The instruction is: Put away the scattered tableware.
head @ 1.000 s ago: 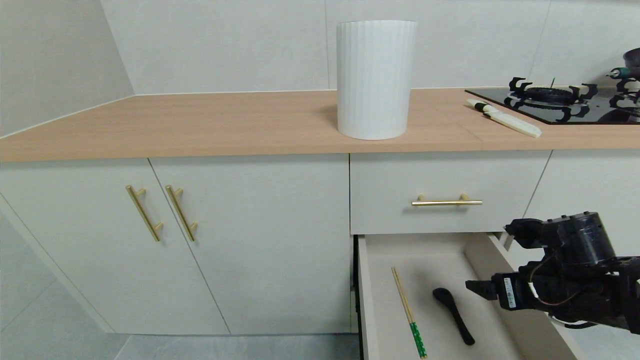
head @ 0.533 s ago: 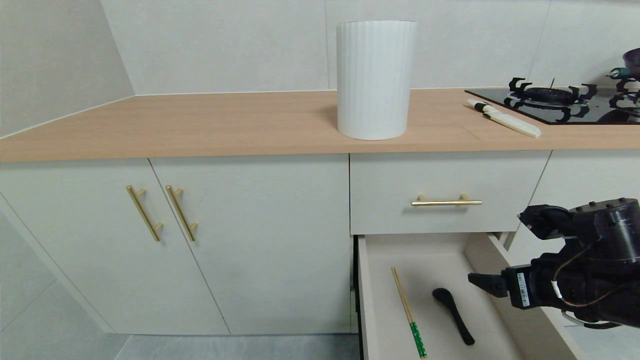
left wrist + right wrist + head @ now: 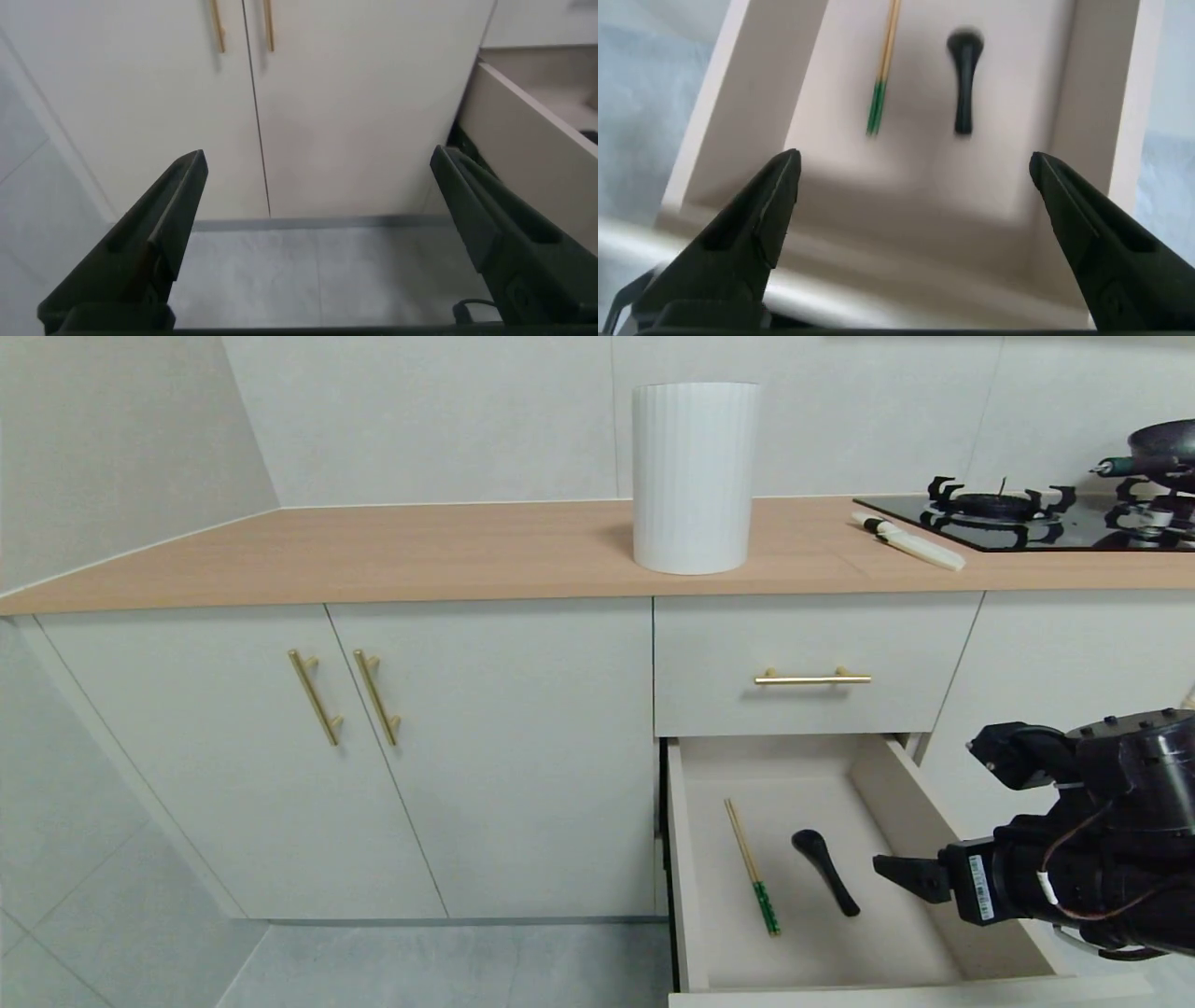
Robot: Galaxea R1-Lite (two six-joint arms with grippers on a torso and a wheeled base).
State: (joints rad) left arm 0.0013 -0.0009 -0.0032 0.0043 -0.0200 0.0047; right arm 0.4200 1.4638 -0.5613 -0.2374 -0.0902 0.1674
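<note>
Your R gripper [image 3: 929, 803]: open, at right of drawer [image 3: 684, 859] w/ chopsticks [image 3: 750, 868] + spoon [image 3: 824, 873] inside; L gripper [image 3: 316, 163] open too

- Head cam: high and set back, facing forward and down. Wide shot of the table [image 3: 420, 555], cabinet doors [image 3: 355, 747] and open drawer [image 3: 679, 859], with the right gripper [image 3: 924, 803] over the drawer's right wall.
- Right wrist cam: above the drawer, looking steeply down between the gripper's fingers. The chopsticks [image 3: 885, 65] and spoon [image 3: 965, 79] lie just beyond the tips.
- Left wrist cam: low, facing the cabinet doors and floor [image 3: 308, 271] ahead of the left gripper [image 3: 318, 159]. The drawer's side wall shows beyond one finger.
- Overlap: head and right wrist share the drawer interior. Head and left wrist share the doors and the drawer's side.
</note>
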